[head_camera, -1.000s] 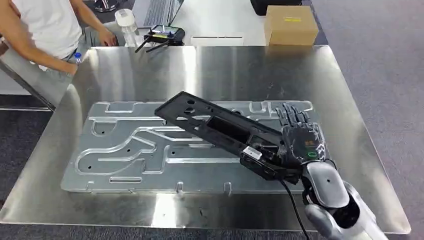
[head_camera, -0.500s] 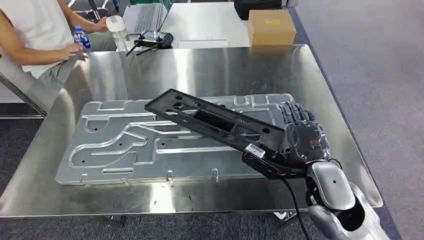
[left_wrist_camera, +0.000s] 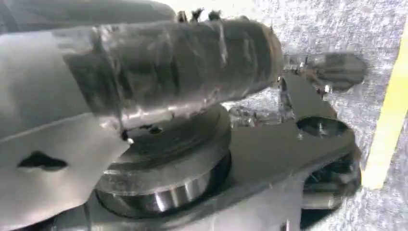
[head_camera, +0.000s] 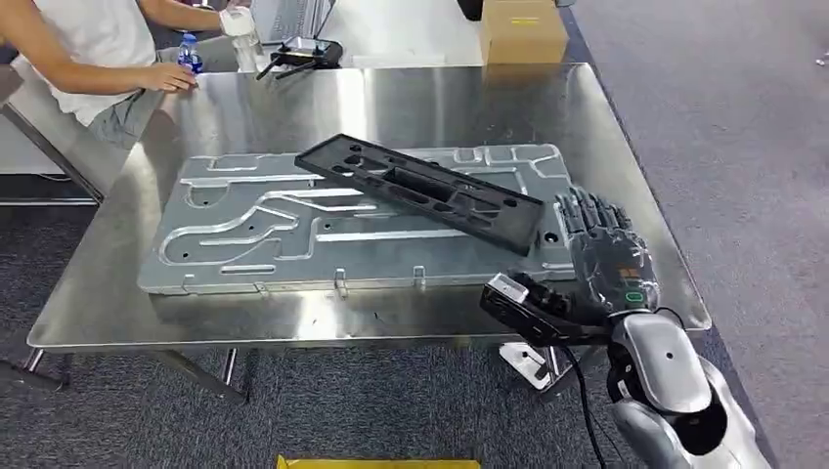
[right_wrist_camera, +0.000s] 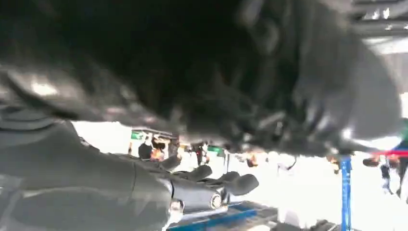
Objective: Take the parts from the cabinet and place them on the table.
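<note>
Head view: right hand [head_camera: 604, 262] holds nothing, fingers apart, just beside the black part [head_camera: 420, 190].

We are seeing a long black plastic panel [head_camera: 418, 186] lying across a grey machined metal plate [head_camera: 293, 230], our right hand [head_camera: 604, 262] hovering empty beside it.

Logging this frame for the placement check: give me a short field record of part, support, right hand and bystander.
part: long black plastic panel with cut-outs, lying flat, angled across the plate
support: large grey machined metal plate with grooves on the shiny steel table
right hand: right hand at the table's near right corner, fingers spread, apart from the panel, holding nothing
person: a seated person's hand rests on the table's far left edge
beyond table: brown cardboard box
</note>
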`<state>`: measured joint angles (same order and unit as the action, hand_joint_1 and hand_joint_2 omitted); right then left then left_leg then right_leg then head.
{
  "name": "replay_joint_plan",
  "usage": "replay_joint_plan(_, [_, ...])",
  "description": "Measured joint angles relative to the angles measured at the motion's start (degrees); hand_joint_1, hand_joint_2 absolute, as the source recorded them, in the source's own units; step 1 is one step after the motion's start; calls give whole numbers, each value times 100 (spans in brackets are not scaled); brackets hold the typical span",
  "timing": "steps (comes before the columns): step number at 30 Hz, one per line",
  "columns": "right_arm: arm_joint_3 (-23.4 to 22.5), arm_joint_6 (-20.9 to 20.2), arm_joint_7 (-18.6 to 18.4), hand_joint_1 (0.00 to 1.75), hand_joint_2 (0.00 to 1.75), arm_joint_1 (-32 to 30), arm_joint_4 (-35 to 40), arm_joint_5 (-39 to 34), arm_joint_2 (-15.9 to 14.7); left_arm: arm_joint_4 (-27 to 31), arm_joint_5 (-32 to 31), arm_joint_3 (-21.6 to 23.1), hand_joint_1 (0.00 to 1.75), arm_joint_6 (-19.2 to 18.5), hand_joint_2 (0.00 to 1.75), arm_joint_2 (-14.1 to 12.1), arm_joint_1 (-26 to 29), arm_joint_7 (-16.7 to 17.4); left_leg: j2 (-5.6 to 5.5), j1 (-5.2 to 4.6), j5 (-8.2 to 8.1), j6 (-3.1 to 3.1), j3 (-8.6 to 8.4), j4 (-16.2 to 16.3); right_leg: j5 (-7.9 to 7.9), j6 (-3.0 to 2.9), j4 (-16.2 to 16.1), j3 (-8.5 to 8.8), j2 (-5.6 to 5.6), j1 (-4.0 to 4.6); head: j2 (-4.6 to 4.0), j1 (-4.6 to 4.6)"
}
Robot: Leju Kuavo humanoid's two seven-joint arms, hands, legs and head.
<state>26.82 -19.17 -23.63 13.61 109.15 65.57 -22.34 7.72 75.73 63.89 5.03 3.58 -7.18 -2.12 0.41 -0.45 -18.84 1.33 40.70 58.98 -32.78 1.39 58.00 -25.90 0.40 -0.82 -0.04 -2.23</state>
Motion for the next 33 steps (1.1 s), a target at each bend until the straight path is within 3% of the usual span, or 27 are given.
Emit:
replay_joint_plan(1, [-2, 2, -2, 0, 0, -36, 0, 0, 0, 0, 0, 0, 0, 0, 0, -2, 20, 0, -16, 6, 107, -34, 55, -36, 100, -49, 12, -96, -7, -1, 0, -14])
replay_joint_plan(2, [-2, 7, -4, 0, 0, -62, 2, 4, 0, -2, 2, 0, 0, 7, 0, -9, 27, 4, -22, 20, 37, -71, 106, -26, 188, -134, 14, -193, -46, -31, 0, 20])
replay_joint_plan(3, [-2, 24, -7, 0, 0, -115, 9, 7, 0, -2, 4, 0, 0, 4, 0, -9, 49, 4, -25, 39, -332, -121, 189, 96, 272, -162, 22, -290, -54, -27, 0, -2])
replay_joint_plan(5, [-2, 70, -20, 0, 0, -170, 57, 11, 9, 0, 9, 2, 0, 7, 0, -2, 92, 15, -23, 63, -1255, -174, 306, 785, 440, -237, 23, -475, -70, -26, 0, -46])
replay_joint_plan(6, [-2, 100, -20, 0, 0, -186, 94, 11, 22, 0, 9, 2, 0, 7, 0, 0, 98, 15, -22, 69, -1512, -188, 310, 1206, 529, -240, 38, -542, -69, -18, 0, -40])
replay_joint_plan(7, [-2, 114, -20, 0, 0, -195, 105, 13, 26, 0, 9, 2, 0, 7, 0, 0, 83, 15, -23, 68, -1518, -190, 304, 1566, 610, -239, 65, -671, -69, -12, 0, -42])
replay_joint_plan(8, [-2, 116, -22, 0, 0, -218, 118, 13, 26, 0, 9, 2, 0, 7, 0, 0, 63, 15, -25, 67, -1304, -184, 254, 1809, 696, -235, 107, -821, -73, -8, 0, -40])
replay_joint_plan(9, [-2, 118, -20, 0, 0, -242, 129, 13, 28, 0, 9, 2, 0, 7, 0, 0, 49, 15, -26, 66, -1005, -170, 119, 1840, 766, -229, 146, -964, -82, -5, 0, -42])
replay_joint_plan(10, [-2, 118, -22, 0, 0, -265, 146, 13, 28, 0, 9, 2, 0, 7, 0, 0, 44, 15, -27, 65, -765, -144, -147, 1652, 837, -222, 187, -1097, -84, -4, 0, -40])
replay_joint_plan(11, [-2, 118, -22, 0, 0, -274, 168, 15, 28, 0, 9, 2, 0, 7, 0, 0, 43, 15, -34, 61, -724, -107, -566, 1228, 904, -208, 219, -1212, -78, -5, 0, -42])
replay_joint_plan(13, [-7, 127, -28, 0, 0, -280, 225, 22, 31, 0, 9, 2, 0, 7, 0, -2, 21, 13, -58, 3, -1331, -34, -1445, -47, 1025, -150, 243, -1277, -67, 7, 0, -35])
replay_joint_plan(14, [-7, 129, -28, 0, 0, -286, 234, 24, 31, 0, 9, 2, 0, 7, 0, -2, 9, 13, -58, 0, -1389, -36, -1459, -131, 1101, -119, 192, -1272, -85, -7, 0, -33])
replay_joint_plan(16, [-7, 133, -28, 0, 0, -284, 256, 26, 44, 0, 11, 2, 0, 7, 0, -2, 7, 13, -67, -35, -1255, 11, -1360, -136, 1276, -48, 99, -1275, -86, -29, 0, -75])
replay_joint_plan(17, [-9, 133, -28, 0, 0, -303, 258, 24, 44, 0, 11, 2, 0, 7, 0, 7, 28, 15, -50, -1, -1117, 59, -1268, -217, 1367, 4, 45, -1288, -61, 18, 0, -24])
replay_joint_plan(19, [-11, 131, -28, 0, 0, -318, 258, 24, 48, 0, 9, 2, 0, 7, 0, 13, -1, 15, 3, 32, -934, 139, -1128, -249, 784, 11, 303, -1432, -31, -13, 0, -24])
replay_joint_plan(20, [-15, 140, -28, 0, 0, -322, 260, 20, 50, 0, 11, 2, 0, 7, 0, 7, 9, 20, 19, 29, -817, 195, -1013, -230, 246, 17, 734, -1509, -33, -22, 0, -7])
replay_joint_plan(21, [-17, 162, -28, 0, 175, -336, 260, -29, 52, 0, 18, 2, 0, 7, 0, 7, 12, 20, 28, 17, -725, 191, -881, -210, -94, 30, 1147, -1541, -36, -24, 0, -7])
replay_joint_plan(22, [-22, 236, -28, 0, 175, -377, 269, -140, 55, 0, 26, 2, 0, 7, 0, 9, 13, 22, 28, 6, -623, 197, -733, -185, -239, 42, 1541, -1542, -35, -24, 0, -9])
replay_joint_plan(23, [-35, 324, -28, 0, 175, -436, 293, -276, 59, 0, 53, 2, 0, 11, 175, 11, 11, 22, 28, 0, -538, 192, -588, -156, -131, 48, 1800, -1511, -35, -24, 0, -2])
replay_joint_plan(24, [-48, 409, -28, 0, 175, -515, 324, -414, 63, 0, 68, 2, 0, 20, 175, 13, 10, 28, 28, 0, -449, 184, -433, -121, 144, 50, 1888, -1410, -36, -26, 0, -2])
replay_joint_plan(25, [-59, 503, -37, 0, 175, -607, 359, -551, 70, 0, 72, 2, 0, 39, 175, 13, 10, 46, 28, 0, -368, 169, -287, -82, 435, 48, 1785, -1221, -36, -28, 0, -5])
replay_joint_plan(26, [-63, 589, -42, 0, 175, -715, 389, -650, 79, 0, 72, 2, 0, 85, 175, 13, 11, 68, 28, 3, -287, 158, -148, -34, 618, 43, 1516, -939, -37, -30, 0, -5])
replay_joint_plan(27, [-74, 762, -70, 0, 175, -832, 435, -788, 105, 0, 68, 2, 0, 129, 175, 13, 10, 118, 16, 3, -214, 131, -25, 16, 533, 33, 1051, -519, -41, -33, 0, -2])
replay_joint_plan(28, [-81, 919, -72, 0, 175, -951, 476, -891, 129, 0, 66, 2, 0, 172, 175, 15, 12, 157, -3, -26, -156, 87, 49, 71, 73, 28, 287, -12, -51, -2, 0, 0])
replay_joint_plan(29, [-83, 1074, -72, 0, 175, -1081, 494, -955, 144, 0, 61, 2, 0, 206, 175, 22, 19, 171, -6, -21, -95, 57, 48, 80, -122, -8, -110, 135, -40, 15, 0, -33])
replay_joint_plan(32, [-90, 1544, -72, 0, 175, -1496, 465, -1435, 199, 0, 61, 2, 0, 293, 175, 18, 44, 168, -29, 7, 202, -29, 45, -99, 130, -112, -109, -21, -64, 46, 2, -29])
replay_joint_plan(33, [-101, 1695, -37, 0, 175, -1618, 441, -1643, 201, 0, 66, 2, 0, 308, 175, 15, 48, 142, -29, 42, 66, -70, 69, -77, 199, -167, -110, -118, -99, 22, 0, -2])
